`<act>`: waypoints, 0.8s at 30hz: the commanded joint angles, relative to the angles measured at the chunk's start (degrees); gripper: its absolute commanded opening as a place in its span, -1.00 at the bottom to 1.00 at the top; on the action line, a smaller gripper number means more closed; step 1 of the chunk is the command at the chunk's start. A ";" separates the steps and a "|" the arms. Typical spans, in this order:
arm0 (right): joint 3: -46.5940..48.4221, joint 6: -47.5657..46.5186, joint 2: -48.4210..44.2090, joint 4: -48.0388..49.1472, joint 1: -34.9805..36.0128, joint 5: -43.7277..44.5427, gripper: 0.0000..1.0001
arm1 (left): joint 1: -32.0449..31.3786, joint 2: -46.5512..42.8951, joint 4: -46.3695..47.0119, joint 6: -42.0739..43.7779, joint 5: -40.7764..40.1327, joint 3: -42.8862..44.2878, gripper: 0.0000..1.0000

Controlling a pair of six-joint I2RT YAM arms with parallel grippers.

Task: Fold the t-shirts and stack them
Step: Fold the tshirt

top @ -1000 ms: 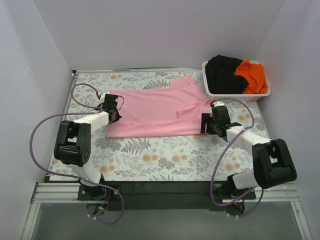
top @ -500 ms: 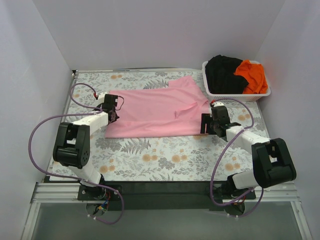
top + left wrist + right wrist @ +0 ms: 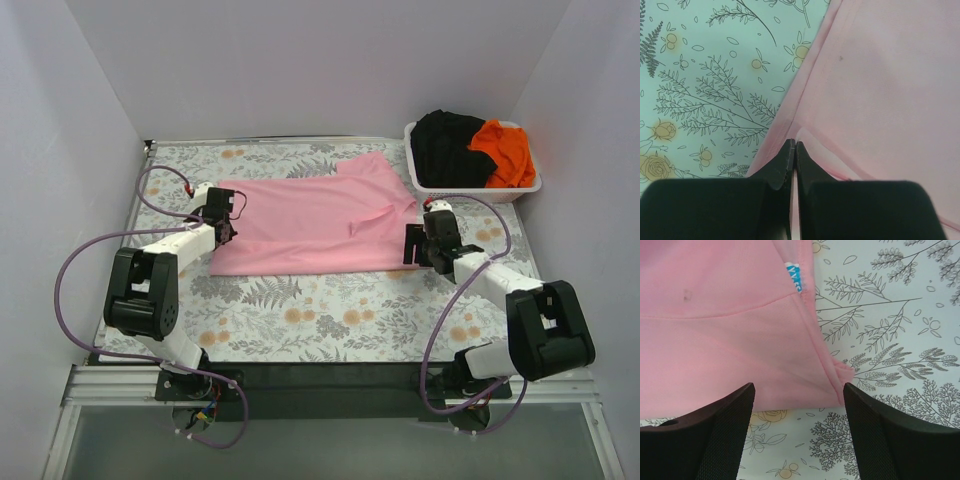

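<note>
Pink t-shirt (image 3: 315, 225) lies spread pretty flat on the tabletop (image 3: 330, 310), roughly mid-way between the left and right edges and a bit toward the far edge. The black t-shirt (image 3: 448, 148) and orange t-shirt (image 3: 505, 150) sit bundled in the white basket (image 3: 470, 190) at the far right corner.

The left tool (image 3: 793, 147) is at the shirt's left hem and its fingers are nearly closed. In the wrist view a little ridge of cloth runs right up into the tips, so I'd say it's clamped on a pinch of the hem, though the tips hide exactly how much fabric is in there. The right tool (image 3: 799, 405) is spread wide, one finger on either side of the shirt's near right corner (the bit with the seam and the blue label just beyond it). It's holding nothing.

Handling-wise, this is thin, light, floppy knit. It weighs nothing, but it drapes and drags, so it'll sag in the middle if lifted by only two points and will probably bunch if slid across the patterned cover. It isn't slippery and isn't fragile. A pinch should go on a doubled edge, like a hem or seam, since a single layer can slip out of the tips. The best spots look like the hem corner on the left and that seamed corner on the right, so both ends of the same long side rise together.
</note>
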 commanded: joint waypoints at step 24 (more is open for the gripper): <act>4.05 -0.97 6.76 -1.18 -1.59 5.50 -0.97 | 1.91 -2.35 0.90 -0.17 -1.77 -0.61 -1.00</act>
